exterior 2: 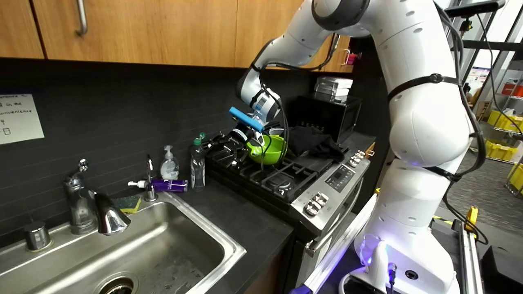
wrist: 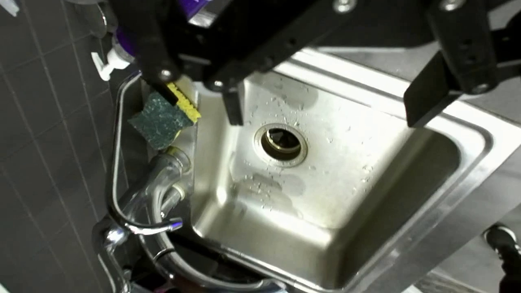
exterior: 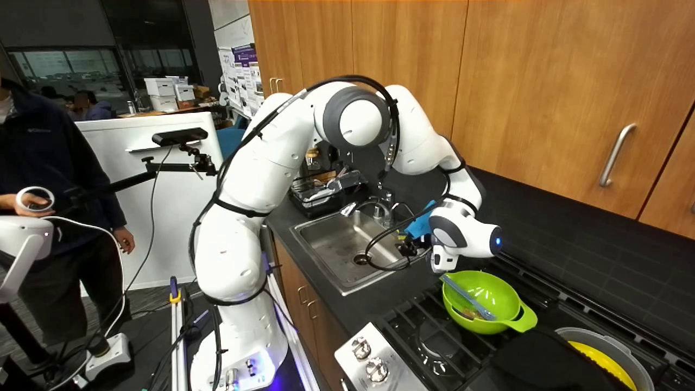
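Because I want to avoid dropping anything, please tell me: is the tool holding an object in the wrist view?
No: the tool has its fingers wide apart, and the sink shows through the empty gap.

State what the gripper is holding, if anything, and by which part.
Nothing is held. In the wrist view the gripper is open, its fingers wide apart, and the sink shows through the gap between them.

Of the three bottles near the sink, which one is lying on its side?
The purple bottle: in an exterior view it lies horizontally behind the slim faucet, whereas the clear pump bottle and the green-capped bottle both stand upright.
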`<state>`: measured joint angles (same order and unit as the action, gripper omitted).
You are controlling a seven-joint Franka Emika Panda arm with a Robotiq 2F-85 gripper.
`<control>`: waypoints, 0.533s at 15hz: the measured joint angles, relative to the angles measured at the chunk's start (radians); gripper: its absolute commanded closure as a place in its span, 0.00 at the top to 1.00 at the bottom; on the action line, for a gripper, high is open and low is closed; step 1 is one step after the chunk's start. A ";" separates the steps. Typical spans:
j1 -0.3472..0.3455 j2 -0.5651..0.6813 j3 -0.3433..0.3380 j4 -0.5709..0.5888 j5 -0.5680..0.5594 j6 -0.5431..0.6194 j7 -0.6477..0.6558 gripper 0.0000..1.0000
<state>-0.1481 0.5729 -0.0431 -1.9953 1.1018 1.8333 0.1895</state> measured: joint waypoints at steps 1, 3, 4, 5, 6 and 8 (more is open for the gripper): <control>-0.011 0.018 -0.005 0.017 0.008 -0.045 0.001 1.00; -0.033 0.052 -0.020 0.052 0.025 -0.125 0.003 1.00; -0.043 0.067 -0.027 0.069 0.036 -0.161 0.008 1.00; -0.053 0.081 -0.034 0.086 0.051 -0.193 0.016 1.00; -0.063 0.095 -0.041 0.103 0.074 -0.219 0.025 1.00; -0.086 0.119 -0.049 0.136 0.142 -0.268 0.043 1.00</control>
<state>-0.2340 0.6922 -0.0921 -1.8594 1.2441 1.5652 0.2328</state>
